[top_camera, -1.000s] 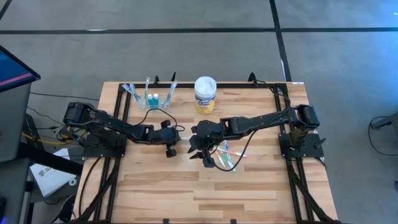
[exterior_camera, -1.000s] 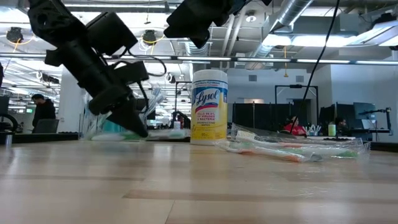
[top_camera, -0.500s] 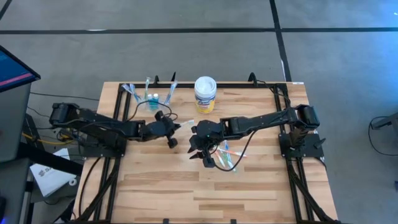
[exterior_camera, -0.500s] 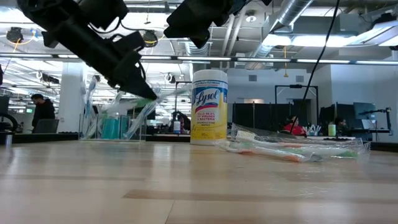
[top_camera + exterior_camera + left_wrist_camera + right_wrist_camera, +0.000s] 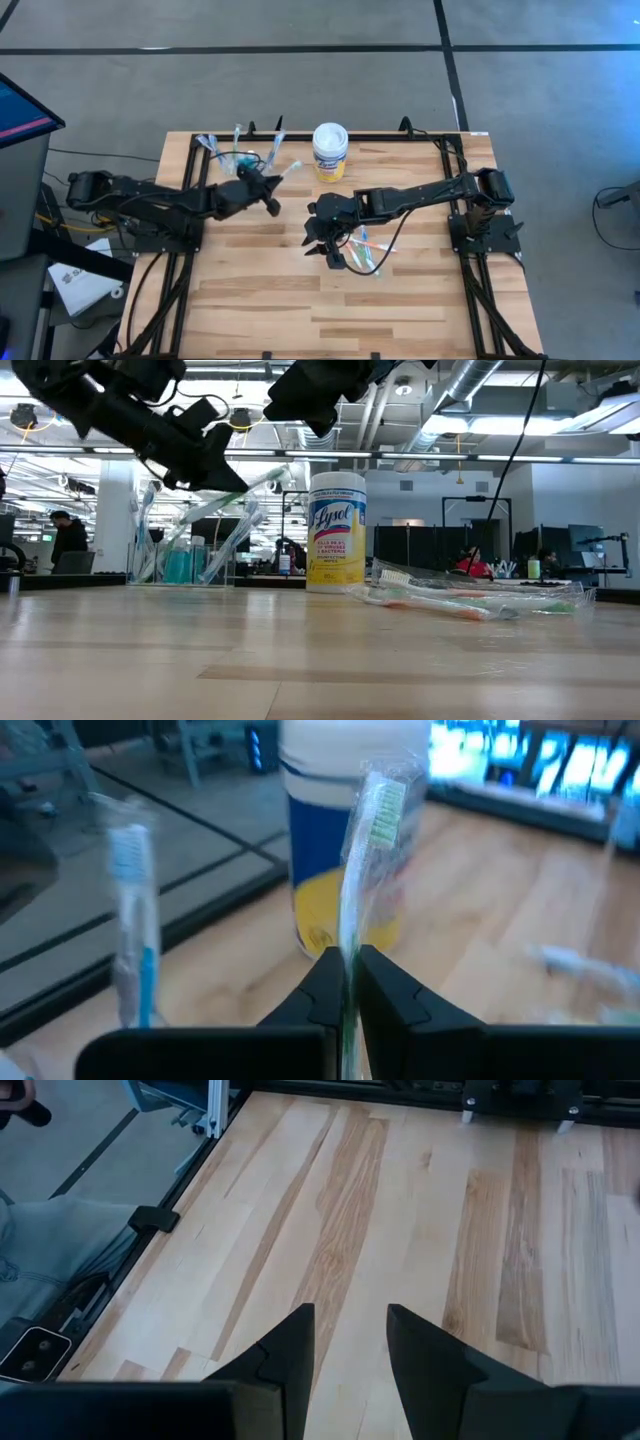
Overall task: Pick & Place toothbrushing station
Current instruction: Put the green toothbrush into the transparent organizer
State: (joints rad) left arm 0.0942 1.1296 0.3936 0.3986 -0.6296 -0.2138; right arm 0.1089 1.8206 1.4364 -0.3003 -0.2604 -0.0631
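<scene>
Brush [image 5: 362, 860] sits pinched at its handle in my left gripper [image 5: 268, 186], raised bristles-up beside the cup [image 5: 240, 160] so it can drop in upright, while my right gripper [image 5: 322, 243] waits part open beside the spare brushes [image 5: 368, 250].

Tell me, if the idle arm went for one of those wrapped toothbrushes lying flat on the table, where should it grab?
Probably mid-handle, coming straight down from above. The wrapped toothbrushes lie flat on the table in a loose pile, long and slim, so fingers closing across a handle's narrow width suit them. The right gripper, part open, hovers beside them. The left gripper holds its own toothbrush that way.
</scene>
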